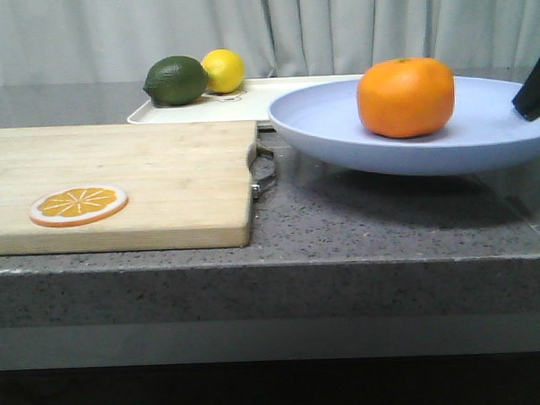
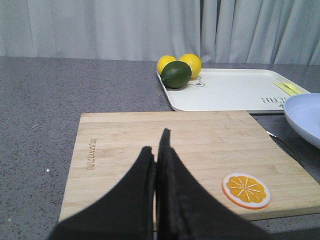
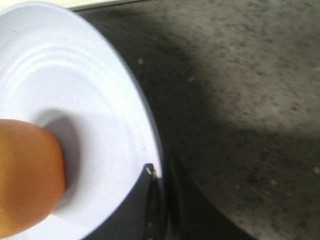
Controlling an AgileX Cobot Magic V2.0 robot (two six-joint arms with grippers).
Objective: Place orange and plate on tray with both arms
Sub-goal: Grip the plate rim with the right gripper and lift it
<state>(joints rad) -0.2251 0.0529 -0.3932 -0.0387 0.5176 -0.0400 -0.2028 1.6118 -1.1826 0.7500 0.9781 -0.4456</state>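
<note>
Gripping the plate (image 1: 482, 130) by its rim, the right claw (image 3: 159, 192) is clamped on the edge, one dark finger above the rim and one below, so the plate hangs in the air with its shadow on the speckled grey surface (image 1: 387, 224) underneath. The orange (image 1: 406, 96) sits right in the plate, squat and bright with a small stem dimple on top. The left claw (image 2: 156, 165) hovers high, pointing nearly level toward the wooden cutting board (image 2: 175, 150), its black fingers pressed together with nothing between them. The tray (image 1: 257, 100) lies further back, cream-white with a low rim and rounded corners, and the plate's far-left edge overlaps it in the front view, though I can't tell if it's actually over it. A dark green lime (image 1: 176, 80) and a yellow lemon (image 1: 224, 70) sit touching on the tray's left end; the left wrist view shows a second lemon (image 2: 167, 64) behind the lime. An orange slice disc (image 1: 78, 205) lies flat on the board, and a metal handle (image 1: 266, 171) sticks out of the board's right end, just beside the plate.
</note>
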